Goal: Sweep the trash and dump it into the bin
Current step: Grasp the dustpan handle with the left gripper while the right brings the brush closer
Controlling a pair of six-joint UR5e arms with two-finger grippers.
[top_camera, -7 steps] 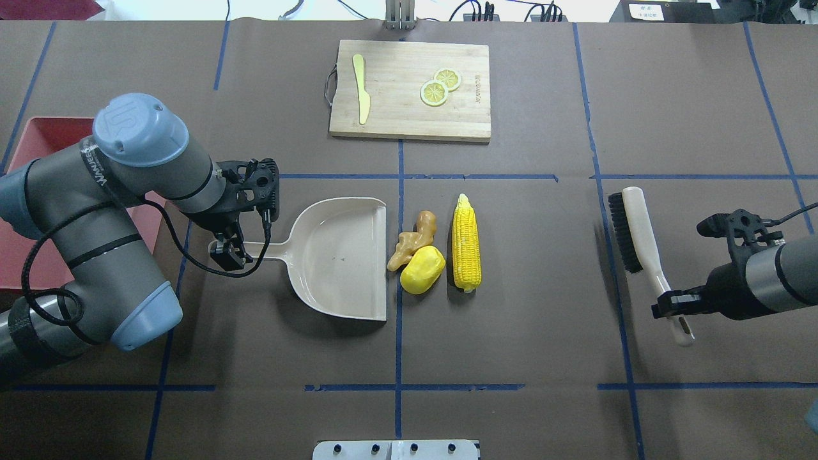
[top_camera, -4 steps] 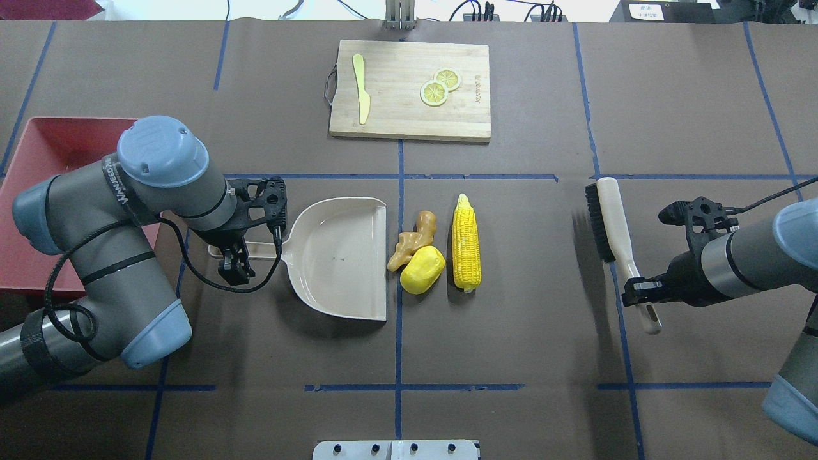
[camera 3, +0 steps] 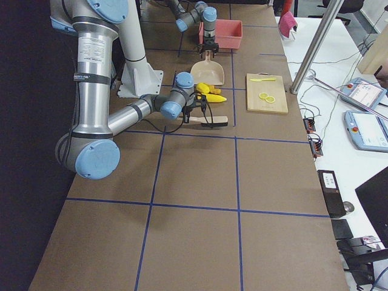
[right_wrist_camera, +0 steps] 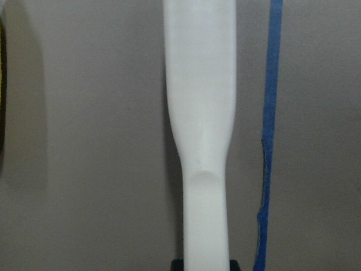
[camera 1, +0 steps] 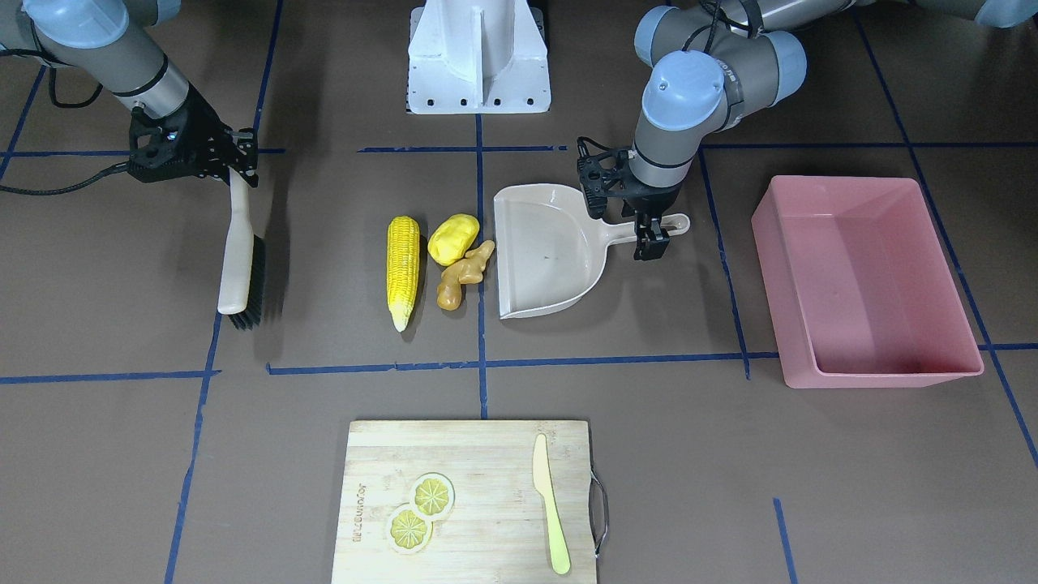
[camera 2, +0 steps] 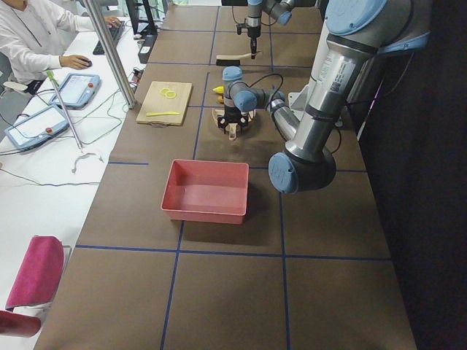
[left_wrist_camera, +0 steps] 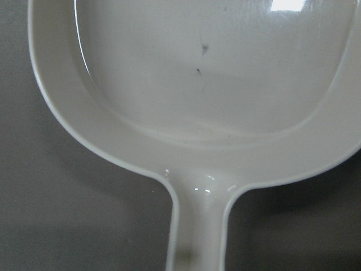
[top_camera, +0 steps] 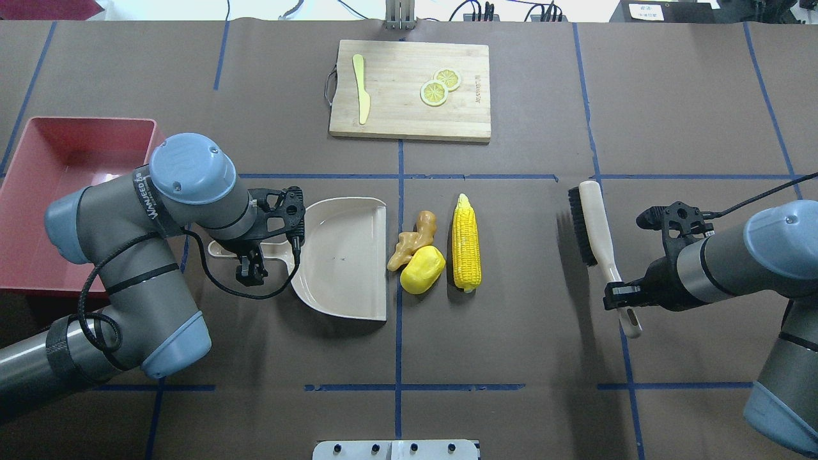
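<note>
The corn cob, the yellow potato lump and the ginger root lie together just right of the open mouth of the beige dustpan. My left gripper sits at the dustpan's handle near the pan and looks open. The pink bin stands at the far left, behind my left arm. My right gripper is shut on the handle of the brush and holds it slightly raised, right of the corn. In the front-facing view the corn, the brush and the bin show clearly.
A wooden cutting board at the far middle carries a yellow-green knife and two lemon slices. The white robot base is at the near edge. An operator sits beside the table's far corner.
My left gripper has moved down toward the dustpan handle; the dustpan has stayed put. My right gripper has carried the brush left, closer to the corn.
</note>
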